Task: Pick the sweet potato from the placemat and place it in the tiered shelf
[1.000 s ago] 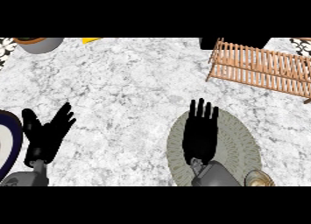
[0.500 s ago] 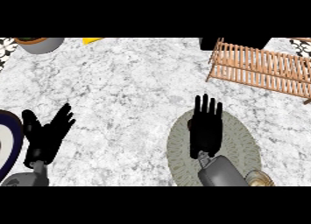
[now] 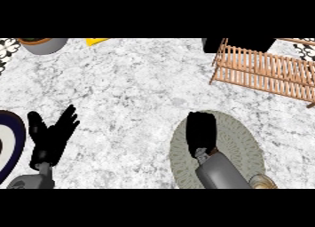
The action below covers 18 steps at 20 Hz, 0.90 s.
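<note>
1. Standing by the counter (image 3: 133, 88), I see the right hand (image 3: 200, 131) down at about 5 o'clock. It sits over the upper left part of the round grey-green placemat (image 3: 242, 137).
2. That hand shows only as a compact black block from above. Whether it is closed on anything, I cannot tell.
3. The sweet potato is nowhere in sight. My guess is that it lies on the placemat beneath that hand, since the rest of the mat shows bare.
4. The left hand (image 3: 49, 142) rests at 8 o'clock with its fingers straight and spread, holding nothing. It is just beside the dark plate (image 3: 5, 126) at 9 o'clock.
5. The wooden tiered shelf (image 3: 271, 73) stands at 2 o'clock, well apart from the placemat.
6. The risks from here:
   - A lift begun before the hand has properly wrapped the tapered, rounded sweet potato could let it roll out.
   - The hand could also drag the mat along with it.
   - On the way to 2 o'clock, a low carry might catch the shelf's front slats, or the sweet potato might be set on a rail and tip off.
</note>
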Motion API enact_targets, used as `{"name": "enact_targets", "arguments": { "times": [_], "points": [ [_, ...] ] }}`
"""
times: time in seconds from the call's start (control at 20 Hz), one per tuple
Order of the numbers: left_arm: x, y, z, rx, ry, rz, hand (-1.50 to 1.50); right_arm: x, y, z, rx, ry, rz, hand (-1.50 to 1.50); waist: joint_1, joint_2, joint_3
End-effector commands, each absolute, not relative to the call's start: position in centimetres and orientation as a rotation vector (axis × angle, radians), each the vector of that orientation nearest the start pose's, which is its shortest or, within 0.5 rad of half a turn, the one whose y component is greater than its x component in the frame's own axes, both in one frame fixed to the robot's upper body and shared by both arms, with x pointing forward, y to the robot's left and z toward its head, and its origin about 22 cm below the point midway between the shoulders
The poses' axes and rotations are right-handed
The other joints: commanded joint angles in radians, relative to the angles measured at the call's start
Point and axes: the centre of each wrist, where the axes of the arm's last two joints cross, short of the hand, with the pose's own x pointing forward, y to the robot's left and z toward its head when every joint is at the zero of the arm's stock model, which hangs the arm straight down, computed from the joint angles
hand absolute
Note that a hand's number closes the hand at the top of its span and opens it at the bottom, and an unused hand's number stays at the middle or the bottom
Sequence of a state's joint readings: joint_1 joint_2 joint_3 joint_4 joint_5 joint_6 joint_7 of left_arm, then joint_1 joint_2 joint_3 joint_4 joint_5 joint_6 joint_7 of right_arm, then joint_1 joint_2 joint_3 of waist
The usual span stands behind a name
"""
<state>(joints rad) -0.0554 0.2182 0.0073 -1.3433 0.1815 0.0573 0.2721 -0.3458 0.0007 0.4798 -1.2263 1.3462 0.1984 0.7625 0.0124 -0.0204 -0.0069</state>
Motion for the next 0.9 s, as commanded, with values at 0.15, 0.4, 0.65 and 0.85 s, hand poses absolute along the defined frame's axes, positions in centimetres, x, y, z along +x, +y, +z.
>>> {"name": "enact_targets", "arguments": {
  "times": [0.15, 0.4, 0.65, 0.85],
  "points": [
    [25.6, 30.5, -1.8, 0.085, -1.115, 0.045, 0.0, 25.8, -8.4, -5.0, -1.106, -0.863, 1.385, 1.5, -0.003, 0.022, 0.007],
    [24.8, 29.5, -2.4, 0.094, -1.116, 0.023, 0.0, 26.4, -8.5, -2.3, -1.022, -1.033, 1.298, 1.5, -0.007, 0.021, 0.007],
    [24.2, 29.5, -3.0, 0.091, -1.098, 0.06, 0.0, 28.9, -13.6, 3.0, -0.688, -1.138, 0.935, 1.5, -0.026, 0.022, 0.009],
    [23.8, 29.4, -1.7, 0.08, -1.097, 0.052, 0.0, 28.6, -14.4, 8.4, -0.678, -1.307, 0.804, 1.5, -0.019, 0.012, 0.008]
  ]
}}
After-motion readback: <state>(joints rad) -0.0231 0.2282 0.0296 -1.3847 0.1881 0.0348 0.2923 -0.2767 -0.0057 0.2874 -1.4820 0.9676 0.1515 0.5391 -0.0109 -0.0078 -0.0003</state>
